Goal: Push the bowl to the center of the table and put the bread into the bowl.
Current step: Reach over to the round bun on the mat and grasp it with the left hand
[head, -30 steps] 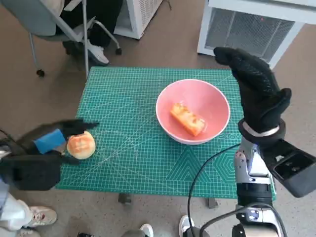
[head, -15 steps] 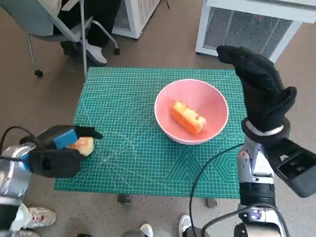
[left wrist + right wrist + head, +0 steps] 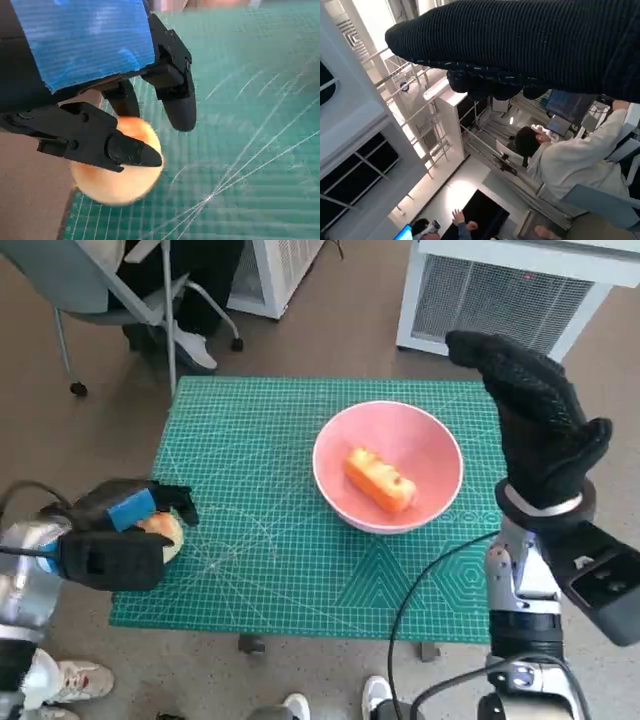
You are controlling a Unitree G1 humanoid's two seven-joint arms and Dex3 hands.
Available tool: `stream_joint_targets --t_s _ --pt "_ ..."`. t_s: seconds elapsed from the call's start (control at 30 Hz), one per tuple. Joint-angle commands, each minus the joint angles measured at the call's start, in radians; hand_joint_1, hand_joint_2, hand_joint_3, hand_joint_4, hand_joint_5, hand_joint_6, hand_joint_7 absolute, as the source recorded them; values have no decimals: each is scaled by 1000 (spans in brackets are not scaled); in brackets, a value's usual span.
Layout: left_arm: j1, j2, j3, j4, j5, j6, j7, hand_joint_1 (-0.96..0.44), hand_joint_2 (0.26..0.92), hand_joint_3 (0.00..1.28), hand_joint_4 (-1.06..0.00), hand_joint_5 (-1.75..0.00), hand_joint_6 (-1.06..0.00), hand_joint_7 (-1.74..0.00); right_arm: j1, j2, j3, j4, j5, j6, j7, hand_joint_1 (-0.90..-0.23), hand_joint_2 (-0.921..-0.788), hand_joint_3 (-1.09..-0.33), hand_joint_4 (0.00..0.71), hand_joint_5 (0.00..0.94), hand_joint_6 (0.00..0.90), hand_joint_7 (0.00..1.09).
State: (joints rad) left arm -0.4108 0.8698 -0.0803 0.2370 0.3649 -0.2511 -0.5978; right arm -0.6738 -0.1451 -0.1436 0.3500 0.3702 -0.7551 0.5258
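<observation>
The pink bowl (image 3: pixel 388 466) sits on the green cutting mat (image 3: pixel 260 570) that covers the surface, a little right of the middle, and already holds an oblong orange piece of bread (image 3: pixel 380 480) lying across its floor. From its place, the pushing part of the task looks about done.

A second piece, a round bread roll (image 3: pixel 165 533), lies at the near left edge of the mat, well apart from the bowl. The left hand (image 3: pixel 115 540) is over it, blue-taped back upward. In the left wrist view the black fingers (image 3: pixel 180 102) curve around the roll (image 3: pixel 117 172), with one in front of it and others over its far side, but the blurred picture does not show firm contact. I cannot tell whether the roll is gripped or merely caged. The arrangement suits a grasp from above, ready to lift the roll and carry it right to the bowl.

The right hand (image 3: pixel 535 420), in its knitted glove, is raised above the far right corner of the surface, beside the bowl but not touching it. It holds nothing, with its fingers extended, probably parked clear so that the left arm has room.

A person on a wheeled chair (image 3: pixel 110 290) sits beyond the far left corner.
</observation>
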Motion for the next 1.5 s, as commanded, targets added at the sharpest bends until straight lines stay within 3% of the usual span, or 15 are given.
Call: stream_joint_targets --t_s 0.03,0.23,0.43,0.77,0.93,1.2,1.4,1.47,1.5 --pt "-81 14 56 -106 -55 -18 5 2 920 120 -531 -1301 -662 -1162 15 1 0 -3 2 6 0 -565 -921 -826 -1 435 -1 626" --pt "-204 -33 58 -188 -98 -18 4 1 920 118 -545 -1253 -653 -1204 8 5 1 7 -2 -3 1 -565 -921 -818 -1 439 -1 627" --pt "-364 -111 -7 -170 -85 -89 19 1 921 128 -543 -1246 -632 -1238 2 10 3 15 -5 -10 1 -563 -921 -818 -1 443 -1 630" --pt "-662 -271 -159 50 -15 -261 21 0 920 131 -537 -1295 -631 -1198 -9 19 4 38 -14 -26 -6 -574 -921 -814 -1 446 -1 632" --pt "-766 -359 -211 166 29 -279 38 0 920 98 -602 -1215 -639 -1201 -7 21 3 40 -24 -35 -12 -570 -921 -812 -1 447 -1 631" --pt "-838 -451 -240 259 22 -216 1 1 920 88 -636 -1134 -634 -1245 9 14 2 22 -37 -43 -26 -556 -921 -810 -1 451 -1 632" --pt "-800 -442 -219 229 -15 -187 -42 1 920 85 -661 -1132 -612 -1244 30 6 1 -7 -38 -38 -36 -547 -921 -813 -1 451 -1 631" --pt "-772 -419 -206 183 -30 -155 -73 1 921 106 -615 -1171 -609 -1254 37 3 1 -17 -38 -35 -40 -546 -921 -813 -1 451 -1 631" --pt "-759 -407 -201 159 -37 -138 -89 -126 921 136 -556 -973 -585 -1294 40 2 1 -22 -38 -34 -42 -546 -921 -812 -1 451 -1 631"
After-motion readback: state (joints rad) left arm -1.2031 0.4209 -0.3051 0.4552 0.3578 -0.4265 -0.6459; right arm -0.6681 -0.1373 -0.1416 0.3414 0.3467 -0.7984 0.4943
